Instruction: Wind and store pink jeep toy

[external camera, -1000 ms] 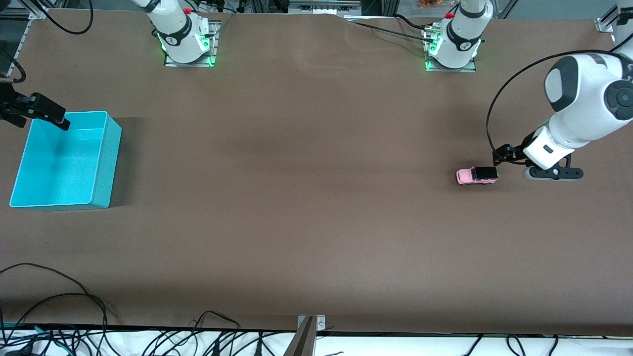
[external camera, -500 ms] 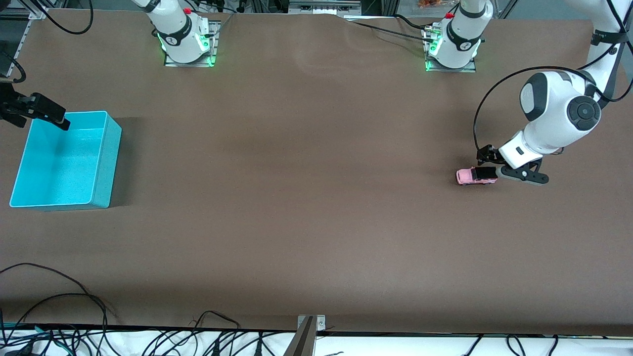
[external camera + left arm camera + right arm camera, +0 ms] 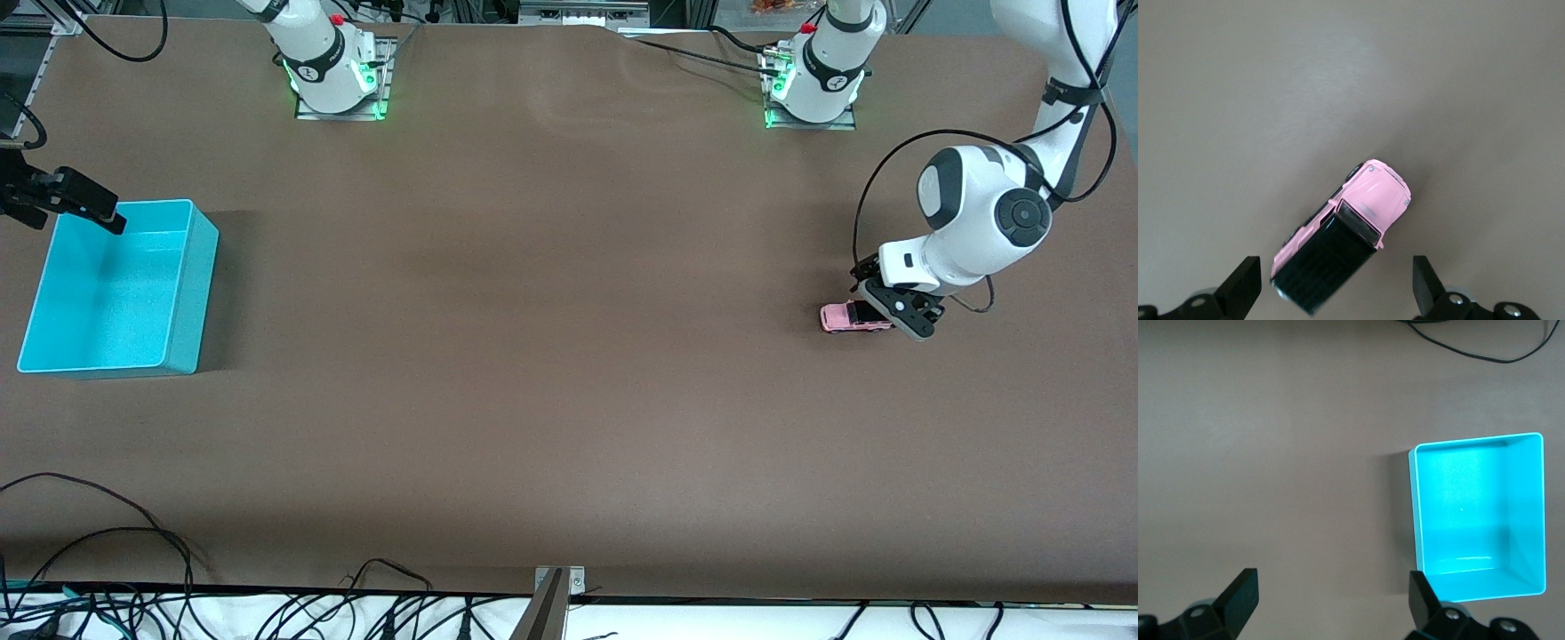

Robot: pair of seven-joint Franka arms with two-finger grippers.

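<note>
The pink jeep toy (image 3: 840,317) rests on the brown table toward the left arm's end; it is tiny, with a black roof. My left gripper (image 3: 896,308) hovers over its roofed end. In the left wrist view the jeep (image 3: 1373,198) lies at a slant, its black-roofed part between my left gripper's (image 3: 1336,287) spread fingers (image 3: 1243,285), which do not touch it. The turquoise bin (image 3: 200,284) stands empty at the right arm's end. My right gripper (image 3: 93,209) waits open by the bin's corner; its wrist view shows the gripper (image 3: 1331,595) over bare table beside the bin (image 3: 1478,441).
The two robot bases (image 3: 336,80) (image 3: 813,84) stand along the table's edge farthest from the front camera. Loose cables (image 3: 107,533) and a metal bracket (image 3: 553,594) lie along the edge nearest that camera. Brown table surface spans between bin and jeep.
The left arm has swung in toward the jeep and turned its wrist, bringing its gripper from beside the toy to over its black-roofed end. The jeep, bin and right arm have not moved.
</note>
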